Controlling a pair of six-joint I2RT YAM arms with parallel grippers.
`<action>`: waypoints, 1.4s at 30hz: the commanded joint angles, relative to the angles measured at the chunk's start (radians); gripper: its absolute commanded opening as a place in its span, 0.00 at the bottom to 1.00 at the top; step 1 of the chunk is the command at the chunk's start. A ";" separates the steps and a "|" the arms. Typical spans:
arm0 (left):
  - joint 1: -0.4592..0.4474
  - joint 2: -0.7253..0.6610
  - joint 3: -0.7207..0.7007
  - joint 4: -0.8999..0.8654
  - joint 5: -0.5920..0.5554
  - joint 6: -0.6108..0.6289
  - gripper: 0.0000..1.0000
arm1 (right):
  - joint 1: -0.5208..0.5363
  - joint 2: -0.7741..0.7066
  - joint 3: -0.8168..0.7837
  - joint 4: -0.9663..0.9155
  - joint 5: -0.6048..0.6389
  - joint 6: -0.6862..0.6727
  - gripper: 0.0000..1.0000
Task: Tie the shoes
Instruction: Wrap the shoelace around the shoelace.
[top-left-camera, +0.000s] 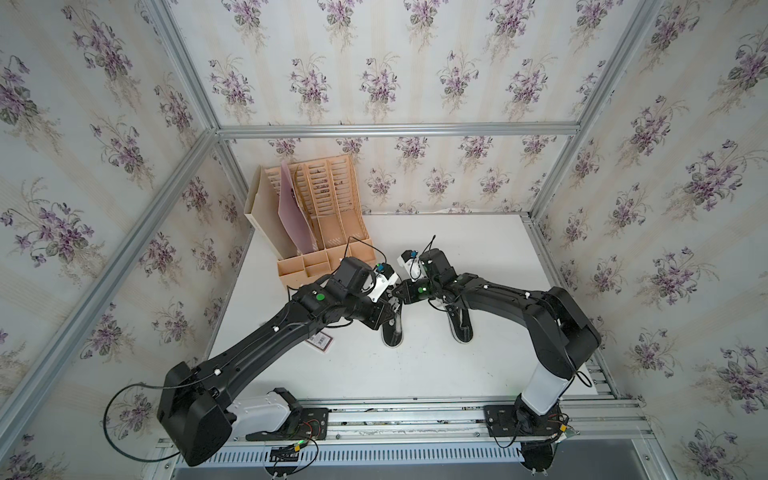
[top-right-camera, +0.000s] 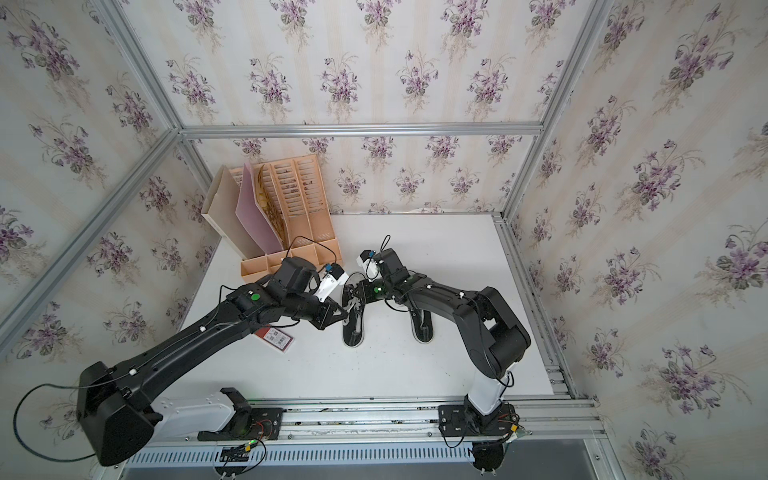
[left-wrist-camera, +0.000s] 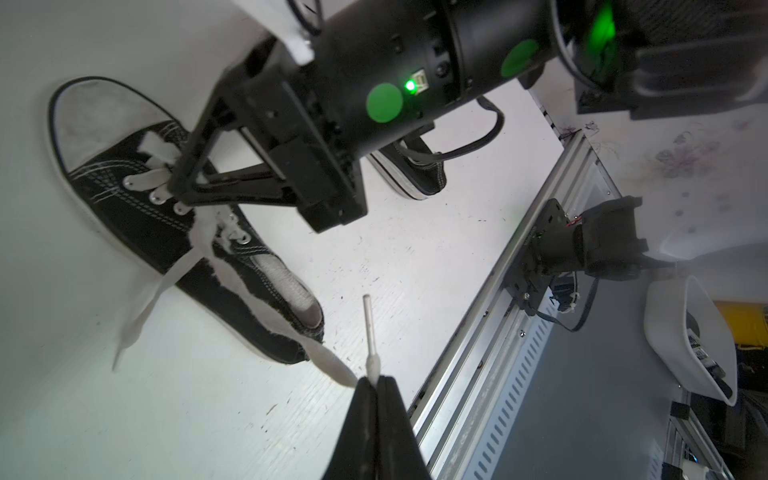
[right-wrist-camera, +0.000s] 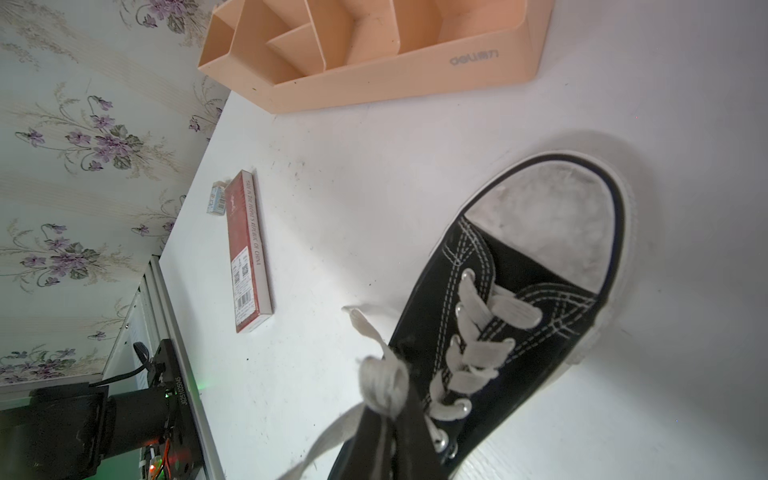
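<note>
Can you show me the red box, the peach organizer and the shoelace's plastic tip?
Red box (right-wrist-camera: 237, 216): right wrist view, on its red face.
Peach organizer (right-wrist-camera: 395, 83): right wrist view, on its front wall.
Lace (left-wrist-camera: 367, 328): left wrist view, on its plastic tip.

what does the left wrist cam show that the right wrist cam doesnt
Only the left wrist: the left gripper shut on a lace tip, the right gripper seen from outside at the eyelets, the second shoe. Only the right wrist: the red box, the peach organiser, the lace bunch pinched by that gripper. Both: the same black sneaker on the white table.
</note>
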 joint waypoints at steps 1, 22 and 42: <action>-0.046 0.047 0.015 0.071 0.040 0.021 0.08 | -0.002 0.009 0.009 0.028 -0.005 0.033 0.00; -0.147 0.145 0.065 0.103 0.034 0.120 0.50 | -0.002 0.005 -0.019 0.062 0.023 -0.018 0.00; -0.267 0.099 0.190 0.016 -0.041 0.228 0.54 | -0.002 -0.012 -0.040 0.077 0.028 -0.048 0.00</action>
